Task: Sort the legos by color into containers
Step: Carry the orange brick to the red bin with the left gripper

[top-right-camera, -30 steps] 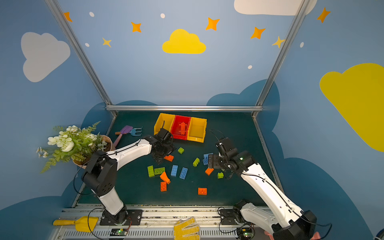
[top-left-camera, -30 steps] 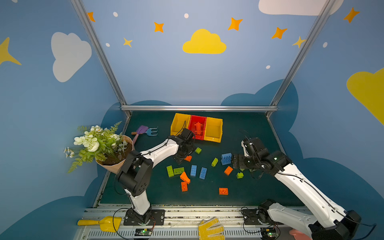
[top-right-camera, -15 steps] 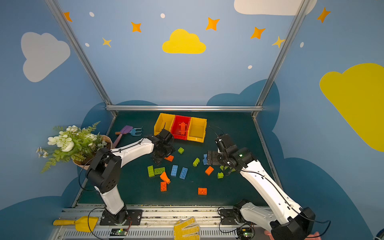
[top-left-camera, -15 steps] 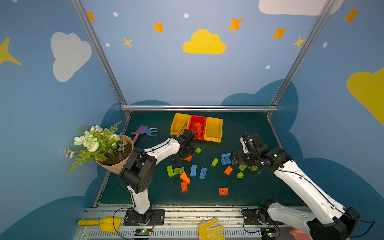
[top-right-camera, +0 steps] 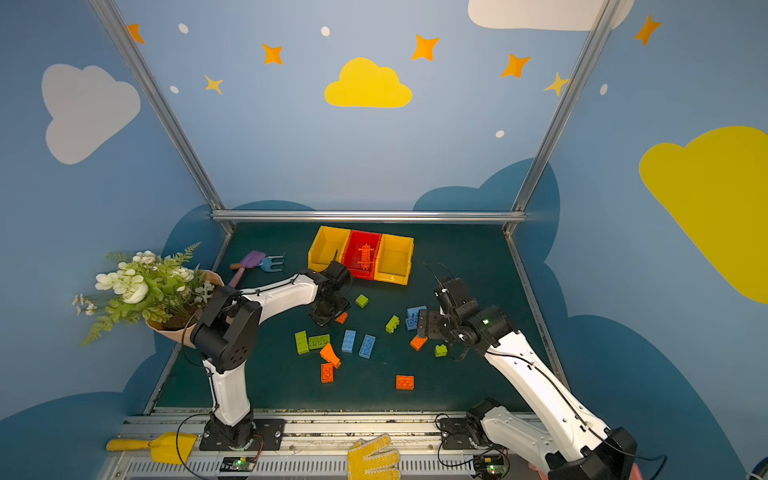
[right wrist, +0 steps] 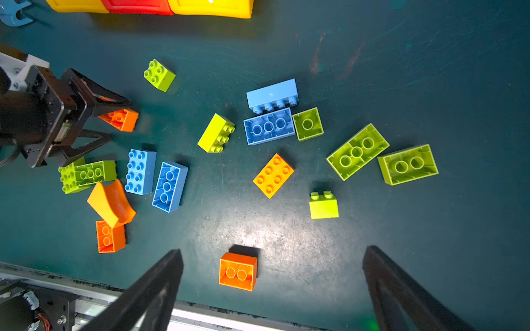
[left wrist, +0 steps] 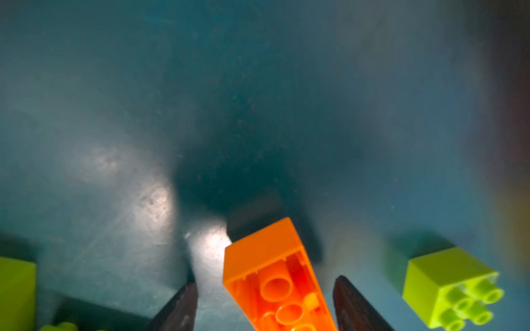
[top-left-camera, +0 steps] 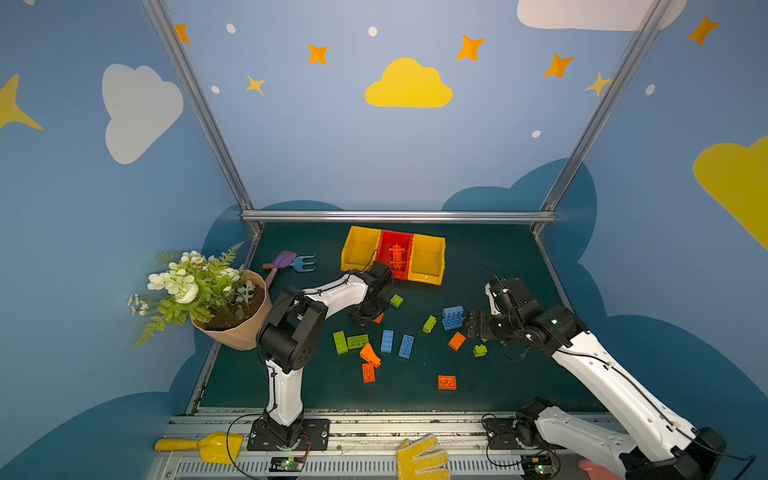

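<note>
target: one orange brick [left wrist: 266, 252], lying on the mat [top-left-camera: 478, 249] near the containers [top-left-camera: 426, 277], on their arm-base side, roughly off the seam between the left yellow bin and the red bin [top-left-camera: 397, 233]. Its hollow underside faces the left wrist cam.
left jaws: the left gripper [top-left-camera: 369, 312] is down over that brick with a finger on each side. Mat shows between the plastic and both fingers, so I'd call it spread, not pinching yet.
right jaws: the right gripper [right wrist: 274, 250] is wide apart with nothing in it, hovering over the scatter further out from the containers, toward the right yellow bin's end.
handling: my guess is hollow hard plastic, so light and stiff and it won't squash. Those glossy sides could skate out of a lazy pinch though.
where to grab: across the two long flat sides, mid-length. Skip the studs and the open bottom.
containers: the red bin already has orange bits [top-left-camera: 397, 255] in it and I see nothing in the yellow ones, so orange probably goes in red.
rest of the legos [top-left-camera: 386, 340]: lime, blue and orange, all loose on the mat on that same side of the containers.
in the way: a lime cube [top-left-camera: 396, 300] sits between the brick and the containers, close to the brick. A low drag could clip it, so lift first.
off to the side: toy garden tools [top-left-camera: 286, 264] lie past the left yellow bin's end, and the flower pot [top-left-camera: 245, 328] is further that way. Neither looks like it's on the route.
</note>
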`<action>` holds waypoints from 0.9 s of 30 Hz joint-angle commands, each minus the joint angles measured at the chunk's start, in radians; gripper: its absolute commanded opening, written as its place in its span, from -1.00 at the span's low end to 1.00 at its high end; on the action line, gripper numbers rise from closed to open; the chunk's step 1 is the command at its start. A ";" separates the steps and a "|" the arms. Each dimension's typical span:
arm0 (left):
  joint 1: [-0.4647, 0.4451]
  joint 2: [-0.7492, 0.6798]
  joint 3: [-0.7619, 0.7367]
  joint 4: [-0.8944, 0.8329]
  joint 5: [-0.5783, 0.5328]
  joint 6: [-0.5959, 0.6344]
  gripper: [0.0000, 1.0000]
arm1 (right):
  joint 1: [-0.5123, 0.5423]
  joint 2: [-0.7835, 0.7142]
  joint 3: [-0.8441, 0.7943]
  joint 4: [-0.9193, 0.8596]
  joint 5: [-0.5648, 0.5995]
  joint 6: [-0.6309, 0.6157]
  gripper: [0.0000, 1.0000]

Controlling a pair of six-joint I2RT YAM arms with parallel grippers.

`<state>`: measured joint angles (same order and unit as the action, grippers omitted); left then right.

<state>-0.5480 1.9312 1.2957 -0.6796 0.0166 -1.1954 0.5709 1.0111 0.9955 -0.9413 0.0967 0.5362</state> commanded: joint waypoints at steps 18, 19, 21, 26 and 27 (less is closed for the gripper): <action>0.000 0.097 0.498 -0.252 -0.079 0.362 -0.67 | -0.030 -0.010 0.016 0.032 0.015 0.007 0.92; 0.001 0.132 0.580 -0.270 -0.079 0.407 -0.66 | -0.034 -0.005 0.018 0.037 0.013 0.006 0.91; 0.000 0.245 0.807 -0.350 -0.102 0.502 -0.63 | -0.044 0.007 0.025 0.041 0.008 0.005 0.91; 0.010 0.603 1.460 -0.593 -0.152 0.685 -0.55 | -0.069 0.045 0.048 0.042 0.009 0.004 0.91; 0.023 0.607 1.442 -0.560 -0.134 0.682 -0.51 | -0.073 0.053 0.054 0.041 0.008 0.004 0.91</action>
<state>-0.5461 2.4367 2.6305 -1.0698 -0.0864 -0.6579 0.5110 1.0458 1.0069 -0.9119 0.1032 0.5430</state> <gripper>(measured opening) 0.293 0.958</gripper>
